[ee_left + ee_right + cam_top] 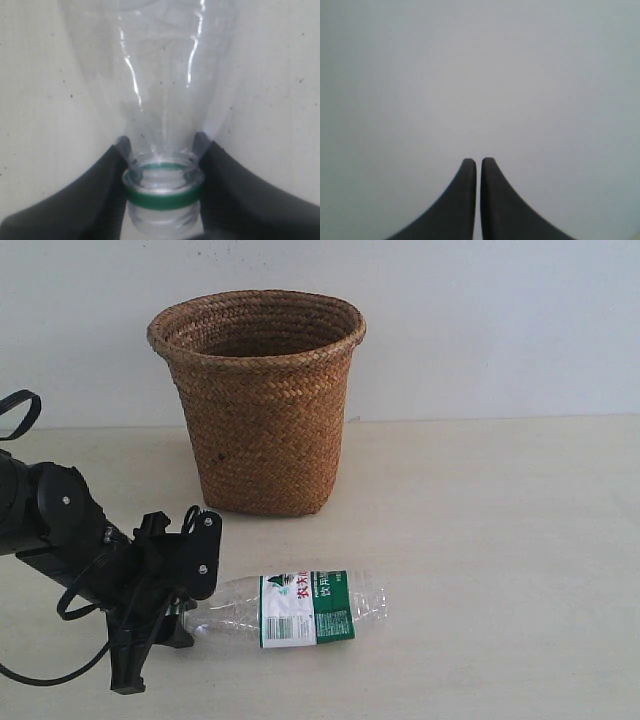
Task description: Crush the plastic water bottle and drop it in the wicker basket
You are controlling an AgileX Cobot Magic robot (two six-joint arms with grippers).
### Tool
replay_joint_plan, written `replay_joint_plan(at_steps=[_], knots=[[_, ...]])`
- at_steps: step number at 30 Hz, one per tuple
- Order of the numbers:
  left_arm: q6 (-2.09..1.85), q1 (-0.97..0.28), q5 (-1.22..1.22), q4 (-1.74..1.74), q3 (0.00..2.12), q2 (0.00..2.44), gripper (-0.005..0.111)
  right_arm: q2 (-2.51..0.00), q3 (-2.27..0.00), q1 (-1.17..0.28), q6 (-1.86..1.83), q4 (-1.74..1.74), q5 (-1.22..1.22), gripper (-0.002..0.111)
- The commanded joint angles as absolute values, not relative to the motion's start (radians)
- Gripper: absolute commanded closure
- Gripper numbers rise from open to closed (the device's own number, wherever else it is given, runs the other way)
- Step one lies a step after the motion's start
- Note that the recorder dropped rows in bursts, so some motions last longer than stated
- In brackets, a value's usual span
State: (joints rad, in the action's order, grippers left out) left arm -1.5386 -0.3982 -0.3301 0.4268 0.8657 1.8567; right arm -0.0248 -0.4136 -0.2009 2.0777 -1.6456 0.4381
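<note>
At lower left of the exterior view, the left gripper [162, 147] pinches the neck of the plastic water bottle [300, 608], which lies uncrushed at bottom centre, on its side. Upper centre, behind it, stands the wicker basket [262, 410]. Crushing probably calls for squeezing the soft body, not the stiff neck. The right gripper [478, 162], outside that view, has its jaws pressed together, empty.

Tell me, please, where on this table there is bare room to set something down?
The widest bare table lies right of the wicker basket and right of the plastic water bottle. The strip between basket and bottle is free but narrow. The front left is crowded: the left gripper clasps the bottle's neck there.
</note>
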Motion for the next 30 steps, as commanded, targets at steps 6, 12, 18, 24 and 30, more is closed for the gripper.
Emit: replay_joint_plan(at_steps=[6, 12, 18, 24, 30], knots=[[-1.535, -0.396, -0.324, 0.430, 0.862, 1.858, 0.103, -0.021, -0.365, -0.198, 2.077, -1.012, 0.433, 0.108], [-1.535, -0.396, -0.322, 0.430, 0.862, 1.858, 0.103, -0.021, -0.290, -0.198, 2.077, -0.659, 0.400, 0.108], [-1.532, -0.396, -0.322, 0.430, 0.862, 1.858, 0.103, -0.021, -0.162, -0.198, 2.077, -0.472, 0.260, 0.108], [-1.525, -0.396, -0.322, 0.430, 0.862, 1.858, 0.103, -0.021, -0.068, -0.198, 2.077, -0.202, 0.154, 0.108], [-1.523, -0.396, -0.329, 0.430, 0.862, 1.858, 0.103, -0.021, 0.000, -0.198, 2.079, -0.187, 0.085, 0.108]])
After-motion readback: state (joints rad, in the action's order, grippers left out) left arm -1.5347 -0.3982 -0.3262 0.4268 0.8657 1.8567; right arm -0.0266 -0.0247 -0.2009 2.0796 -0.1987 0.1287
